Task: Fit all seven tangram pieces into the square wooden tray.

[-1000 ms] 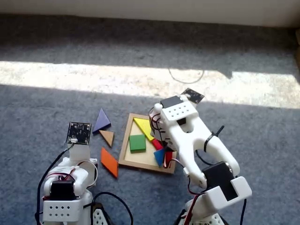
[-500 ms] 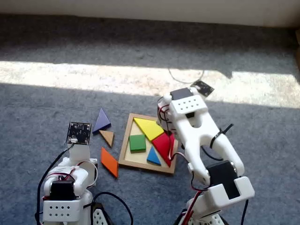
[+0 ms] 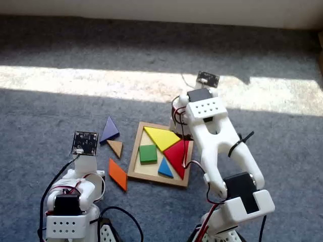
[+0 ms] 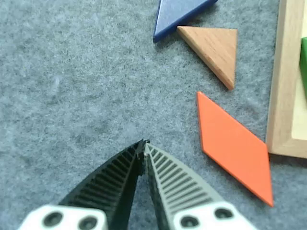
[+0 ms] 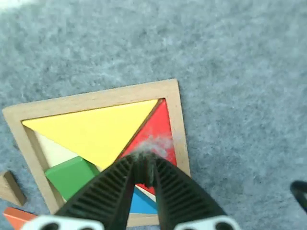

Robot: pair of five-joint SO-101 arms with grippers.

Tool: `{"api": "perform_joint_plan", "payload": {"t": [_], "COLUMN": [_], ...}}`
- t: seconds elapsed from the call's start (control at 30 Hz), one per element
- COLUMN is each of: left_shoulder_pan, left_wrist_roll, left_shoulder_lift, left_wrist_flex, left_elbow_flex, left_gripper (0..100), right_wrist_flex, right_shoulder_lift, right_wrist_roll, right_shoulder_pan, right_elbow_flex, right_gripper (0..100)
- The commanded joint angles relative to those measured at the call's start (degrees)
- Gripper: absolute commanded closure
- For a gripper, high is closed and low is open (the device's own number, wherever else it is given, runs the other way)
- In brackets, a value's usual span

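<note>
1. Wooden square tray (image 3: 135, 151) with pale raised rim, flat on fuzzy grey surface (image 3: 60, 116) in high view. Inside it: large yellow triangle (image 3: 160, 138) edge to edge with red triangle (image 3: 179, 154), plus green square (image 3: 148, 153) and small blue triangle (image 3: 165, 169). Outside, near rim: navy triangle (image 3: 109, 130), bare-wood triangle (image 3: 116, 147), orange parallelogram (image 3: 117, 174).
2. Left wrist view: ribbed left gripper (image 4: 144, 143) pinched to a point, holding nothing, over surface near orange parallelogram.
3. Right wrist view: right gripper (image 5: 143, 160) closed tight, empty, grey fluff at tips, above red triangle inside tray.
</note>
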State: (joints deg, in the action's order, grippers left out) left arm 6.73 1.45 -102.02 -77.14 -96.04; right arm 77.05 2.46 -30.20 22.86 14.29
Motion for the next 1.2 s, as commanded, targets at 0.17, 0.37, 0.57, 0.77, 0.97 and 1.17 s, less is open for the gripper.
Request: {"api": "perform_joint_plan", "payload": {"t": [0.17,0.37,0.57,0.77,0.97,1.17], "left_shoulder_pan": [0.75,0.75,0.75,0.75,0.75,0.75], "left_wrist_roll": [-0.44,-0.44,-0.44,-0.44,-0.44,-0.44], "left_shoulder_lift": [-2.24,-2.24,-2.24,-2.24,-2.24,-2.24], "left_wrist_flex": [-0.18,-0.18,-0.18,-0.18,-0.18,-0.18], "left_elbow_flex": [-1.10,-1.10,-1.10,-1.10,-1.10,-1.10], "left_gripper": [99,99,99,99,99,99], "right_wrist_flex": [2.86,-10.51,-16.57,-11.82,-8.75,-9.10], "right_shoulder_lift": [-16.40,-26.42,-23.87,-17.80,-14.64,-14.02], "right_wrist_roll": [11.96,26.64,36.40,35.87,31.12,30.95], "right_shoulder_pan": [10.07,13.14,13.93,14.11,16.31,22.46], "right_elbow_flex": [1.89,17.10,27.30,24.75,20.62,19.91], "right_gripper": [99.5,99.5,98.8,86.9,78.1,78.1]}}
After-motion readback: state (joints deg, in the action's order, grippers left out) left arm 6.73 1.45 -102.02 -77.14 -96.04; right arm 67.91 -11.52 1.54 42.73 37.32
